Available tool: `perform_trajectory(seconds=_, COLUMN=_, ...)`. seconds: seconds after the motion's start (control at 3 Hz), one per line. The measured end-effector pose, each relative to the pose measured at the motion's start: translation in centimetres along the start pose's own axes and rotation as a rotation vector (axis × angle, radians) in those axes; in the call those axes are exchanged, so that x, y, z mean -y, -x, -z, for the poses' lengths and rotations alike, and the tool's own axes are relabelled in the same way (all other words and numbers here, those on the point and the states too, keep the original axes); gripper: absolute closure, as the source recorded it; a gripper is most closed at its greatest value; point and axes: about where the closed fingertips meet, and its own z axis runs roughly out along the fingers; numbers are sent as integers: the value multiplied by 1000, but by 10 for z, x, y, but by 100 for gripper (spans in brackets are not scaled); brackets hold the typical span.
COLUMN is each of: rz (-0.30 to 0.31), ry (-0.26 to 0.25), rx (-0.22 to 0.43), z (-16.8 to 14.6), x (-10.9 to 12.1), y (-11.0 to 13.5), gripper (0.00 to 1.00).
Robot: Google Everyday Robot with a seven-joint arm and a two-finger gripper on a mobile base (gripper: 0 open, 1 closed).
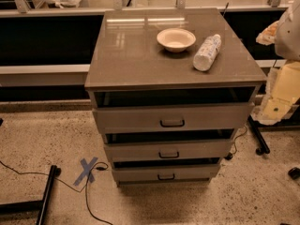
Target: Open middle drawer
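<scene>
A grey cabinet (140,55) with three stacked drawers stands in the centre of the camera view. The middle drawer (140,151) has a medium-height flat front with a small black loop handle (168,154), and a dark gap runs above that front. Above it is the tallest front (131,118); below it is the shortest front (136,175). My gripper (284,90) is a pale shape at the right edge, level with the top drawer, to the right of the cabinet and not touching it. Nothing is near the middle handle.
A white bowl (176,39) and a lying plastic bottle (206,52) rest on the cabinet top. On the floor are a blue tape cross (87,169), thin cables (89,205), a black stand leg (47,191) at left and a wheeled black leg (258,137) at right.
</scene>
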Motion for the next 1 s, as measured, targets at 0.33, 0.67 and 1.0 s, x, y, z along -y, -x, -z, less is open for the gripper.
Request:
perform_trajectory(seconds=0.33, rz=0, ry=0, rx=0, z=0, x=0, y=0, gripper=0)
perform_trajectory(seconds=0.67, rz=25, ry=30, rx=7, z=-15, x=0, y=1, gripper=0)
perform_trajectory(seconds=1.0, rz=66, ry=117, rx=86, z=-81, x=-11, y=-6, gripper=0)
